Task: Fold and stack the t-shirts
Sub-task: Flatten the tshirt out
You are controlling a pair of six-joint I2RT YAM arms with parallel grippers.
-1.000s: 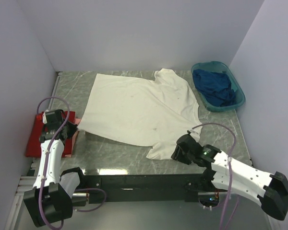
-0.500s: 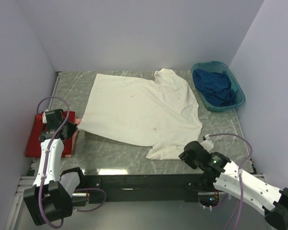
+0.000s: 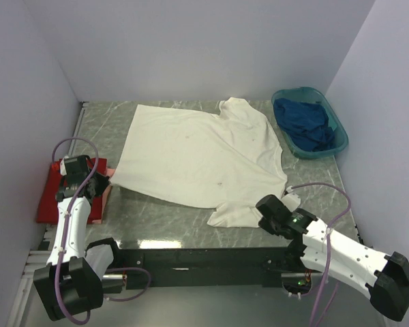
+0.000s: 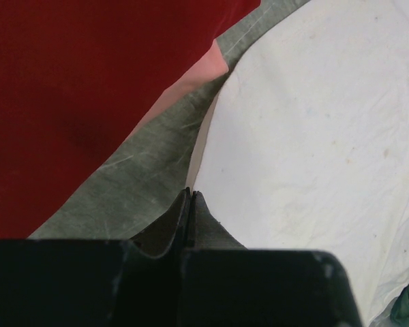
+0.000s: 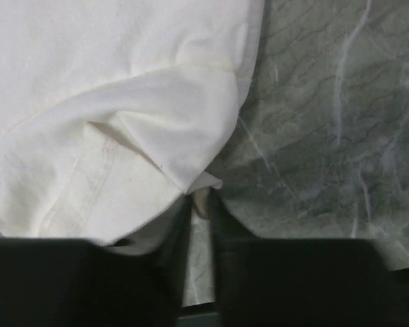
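Observation:
The cream-white t-shirt (image 3: 204, 153) lies spread flat in the middle of the table. My left gripper (image 3: 103, 180) is at its near-left corner. In the left wrist view that gripper (image 4: 190, 194) is shut, with the cream hem (image 4: 313, 136) running into its tips. My right gripper (image 3: 267, 208) is at the shirt's near-right sleeve. In the right wrist view it (image 5: 200, 204) has closed narrowly, pinching a fold of cream cloth (image 5: 109, 68). The red t-shirt (image 3: 51, 194) lies folded at the left edge. The dark blue t-shirt (image 3: 303, 122) is bunched in the basin.
A teal oval basin (image 3: 339, 129) stands at the back right by the wall. A pale pink edge (image 3: 103, 199) shows at the red shirt's near-right side. White walls close in the table on three sides. Grey marbled table (image 3: 157, 218) shows in front of the shirt.
My right gripper swung right and back, then returned to the near-right sleeve and closed on the cloth. The left arm and the shirts have stayed still.

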